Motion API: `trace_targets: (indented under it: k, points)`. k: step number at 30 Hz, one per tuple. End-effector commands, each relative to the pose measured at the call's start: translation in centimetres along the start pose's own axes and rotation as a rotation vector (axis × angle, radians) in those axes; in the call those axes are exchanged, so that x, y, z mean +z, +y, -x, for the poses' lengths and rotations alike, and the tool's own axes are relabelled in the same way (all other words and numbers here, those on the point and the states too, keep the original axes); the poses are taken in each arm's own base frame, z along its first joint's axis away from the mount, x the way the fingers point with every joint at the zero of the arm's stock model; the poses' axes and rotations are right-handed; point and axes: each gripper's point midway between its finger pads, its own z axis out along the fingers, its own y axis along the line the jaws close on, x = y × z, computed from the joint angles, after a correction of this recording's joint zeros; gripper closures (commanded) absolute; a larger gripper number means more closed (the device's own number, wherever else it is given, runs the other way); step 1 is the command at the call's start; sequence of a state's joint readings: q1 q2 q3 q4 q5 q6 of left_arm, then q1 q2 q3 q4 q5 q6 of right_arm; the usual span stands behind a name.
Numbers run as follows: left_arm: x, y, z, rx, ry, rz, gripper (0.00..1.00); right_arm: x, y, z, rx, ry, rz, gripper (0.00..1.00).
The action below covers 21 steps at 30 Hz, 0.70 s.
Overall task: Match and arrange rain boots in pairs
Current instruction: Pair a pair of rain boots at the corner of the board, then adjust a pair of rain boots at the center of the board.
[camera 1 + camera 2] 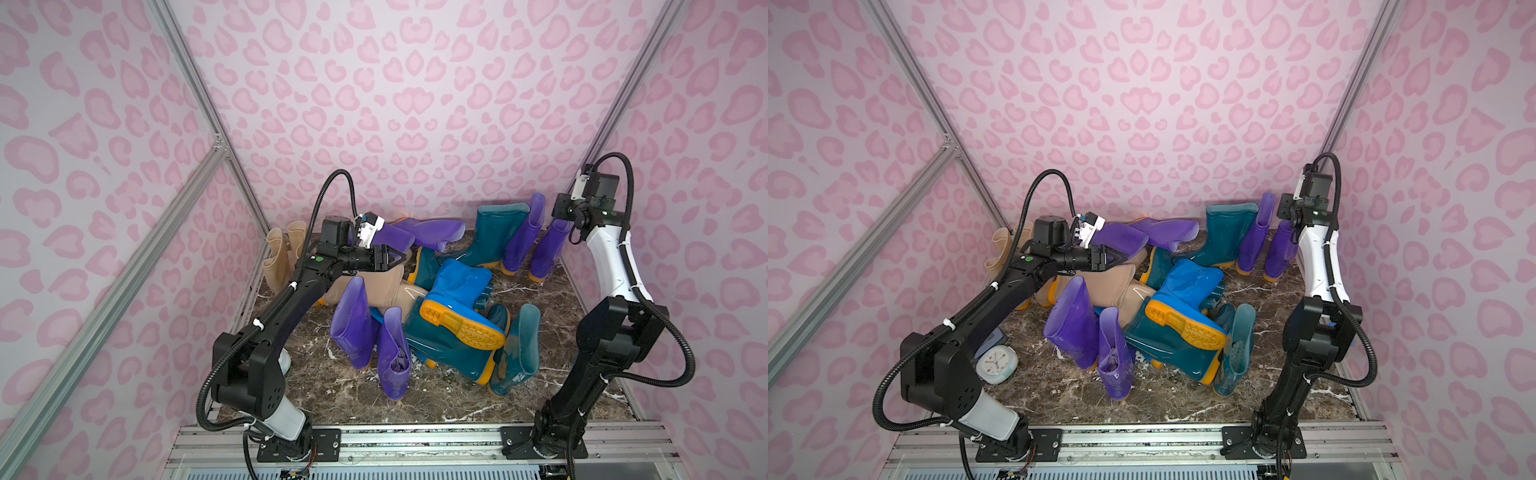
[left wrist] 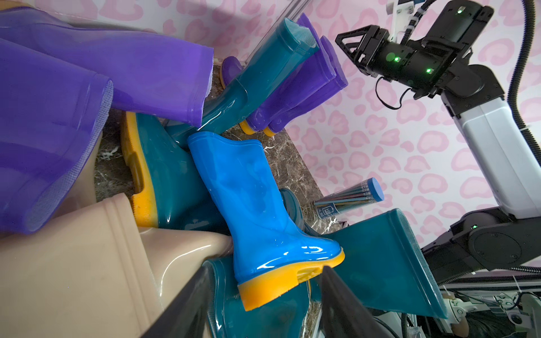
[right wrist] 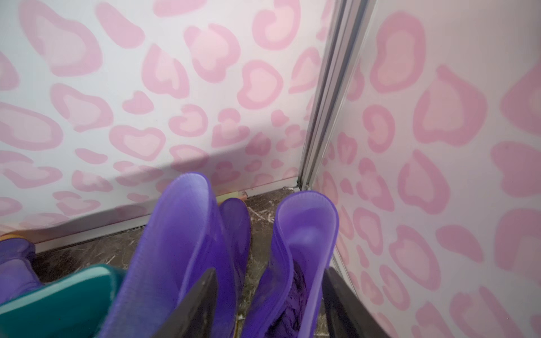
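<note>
On the marble table [image 1: 353,399] a tangled heap of boots [image 1: 440,345] lies, a blue boot [image 1: 453,286] on top; the lower ones are buried, so their count cannot be told. Along the far edge stand a beige pair [image 1: 284,253] at the left, then a teal boot [image 1: 494,237] and a purple pair [image 1: 549,249] in the right corner. The left gripper [image 1: 400,257] hovers over the heap, jaws spread, empty. The right gripper [image 3: 270,270] hangs just above the purple pair, jaws spread, gripping nothing. A clock [image 1: 996,363] is half hidden behind the left arm; a tube [image 2: 348,197] shows only in the left wrist view.
</note>
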State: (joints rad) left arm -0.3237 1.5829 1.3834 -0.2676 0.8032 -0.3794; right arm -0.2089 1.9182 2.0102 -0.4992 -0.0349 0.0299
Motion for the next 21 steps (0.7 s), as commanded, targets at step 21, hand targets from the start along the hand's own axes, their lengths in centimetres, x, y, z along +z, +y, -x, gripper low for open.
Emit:
trace_targets:
  k: [21]
  points:
    - [-1.0,-1.2,0.7,0.052,-0.03,-0.001,0.35,0.1,5.1,-6.3,0.034,0.182,0.042,0.23]
